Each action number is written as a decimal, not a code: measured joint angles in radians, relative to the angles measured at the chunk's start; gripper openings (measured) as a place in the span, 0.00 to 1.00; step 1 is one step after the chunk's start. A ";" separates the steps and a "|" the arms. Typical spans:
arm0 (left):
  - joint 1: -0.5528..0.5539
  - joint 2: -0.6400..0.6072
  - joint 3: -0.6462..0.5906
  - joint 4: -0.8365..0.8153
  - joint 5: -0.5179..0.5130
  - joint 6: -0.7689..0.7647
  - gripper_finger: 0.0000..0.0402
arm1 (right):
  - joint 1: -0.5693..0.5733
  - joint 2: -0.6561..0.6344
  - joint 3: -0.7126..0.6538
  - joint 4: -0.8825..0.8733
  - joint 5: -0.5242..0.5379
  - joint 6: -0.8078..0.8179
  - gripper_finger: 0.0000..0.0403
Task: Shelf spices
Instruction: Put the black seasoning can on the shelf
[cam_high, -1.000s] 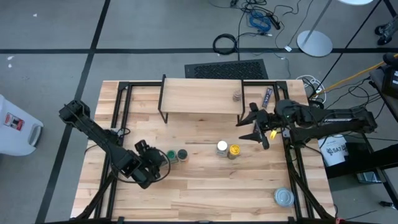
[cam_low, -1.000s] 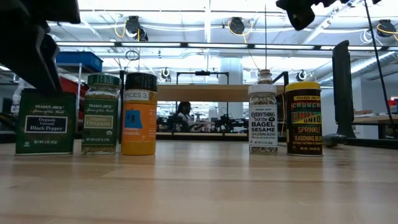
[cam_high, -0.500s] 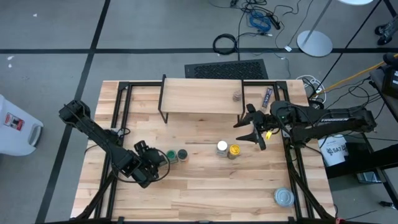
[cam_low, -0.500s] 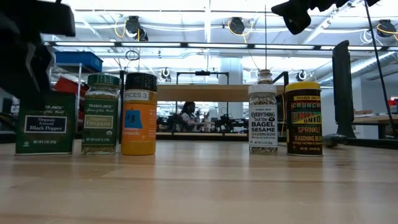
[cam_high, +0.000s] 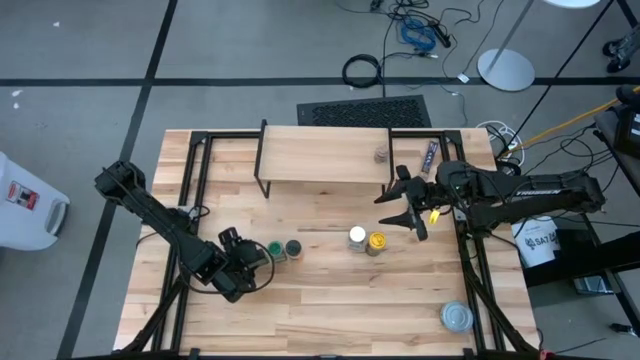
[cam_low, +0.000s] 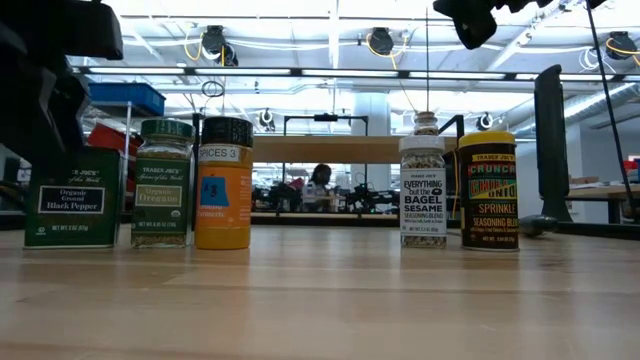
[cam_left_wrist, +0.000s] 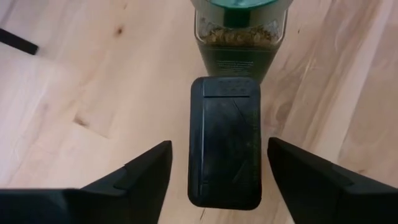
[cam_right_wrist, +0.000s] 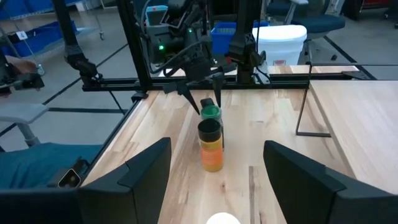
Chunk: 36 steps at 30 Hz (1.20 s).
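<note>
The left gripper (cam_left_wrist: 217, 163) is hanging low over the table's front-left area, at about eight o'clock from the table's middle. Its fingers (cam_left_wrist: 137, 171) are standing fairly wide, one on each side of the dark square tin (cam_left_wrist: 224, 140), with clear gaps showing between them and the tin's sides, so nothing is being pinched. The tin is standing on the wooden table (cam_high: 330, 300), and just past it sits the green-lidded jar (cam_left_wrist: 239, 31).

From table height, the row is reading: pepper tin (cam_low: 72, 198), green-lidded jar (cam_low: 165, 183), orange jar (cam_low: 224, 183), then, well apart, the white-lidded jar (cam_low: 422, 192) and the yellow-lidded jar (cam_low: 488, 190).

The right gripper (cam_high: 405, 203) is hovering in the air at about two o'clock from the table's middle, just off the shelf (cam_high: 320, 155), above and behind the white- and yellow-lidded jars. Its fingers (cam_right_wrist: 140, 171) are spread apart and holding nothing.

One small clear-brownish jar (cam_high: 382, 154) is already sitting at the shelf plank's right end.
</note>
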 joint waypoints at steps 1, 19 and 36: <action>0.000 0.000 0.000 -0.002 0.000 0.000 0.65 | 0.000 0.000 0.000 0.000 0.000 -0.002 0.60; 0.000 -0.001 0.020 -0.019 0.050 -0.002 0.36 | 0.000 0.022 0.000 -0.001 0.056 -0.008 0.60; -0.050 -0.008 0.211 -0.031 0.141 0.056 0.37 | 0.000 0.100 0.000 0.104 0.055 -0.005 0.60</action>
